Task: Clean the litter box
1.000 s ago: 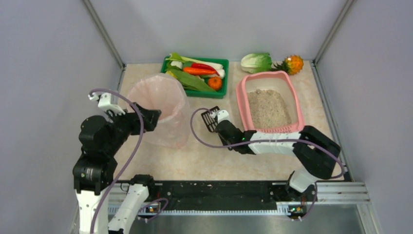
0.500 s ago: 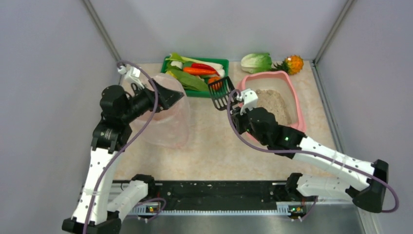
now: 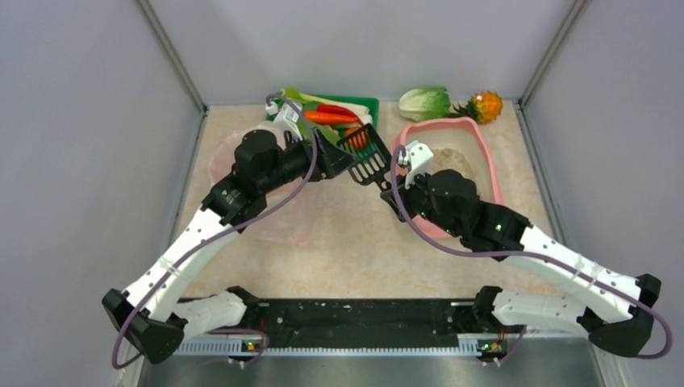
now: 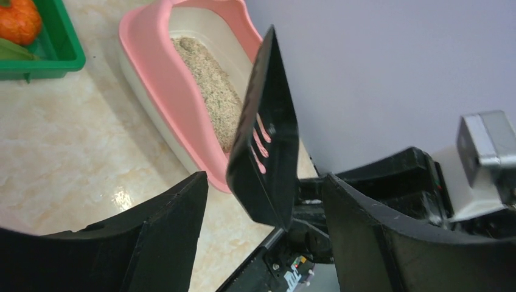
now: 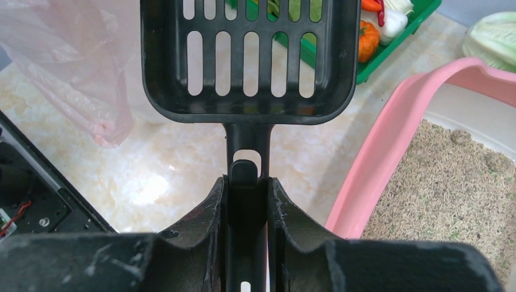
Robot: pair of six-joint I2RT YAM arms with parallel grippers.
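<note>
Pale marbled stone makes up the surface, walled in by plain grey panels.

At its middle the right fingers are clamped tight on the handle of a black slotted scoop. They hold it level, with the head pointing away from the arm. Nothing lies in the head that the right wrist view shows.

The left fingers stand wide apart on either side of that head, which the left wrist view shows edge-on. There is a gap on each side, so they grip nothing.

A second ago the right arm was folded low with the scoop by the near end of the litter box. The left fingers were then at the rim of the bag-lined bin. Since then both arms have stretched out and met over the open surface between bin and box, and the left fingers have narrowed somewhat around the scoop's head.

This looks like a handover or a steadying regrasp rather than a scooping stroke.

The litter box sits at the far right, just beside the scoop and apart from it. Its beige litter is in place, with a couple of lumps on top. The cleaning itself appears not yet begun.

A green tray of vegetables lies behind the scoop.
</note>
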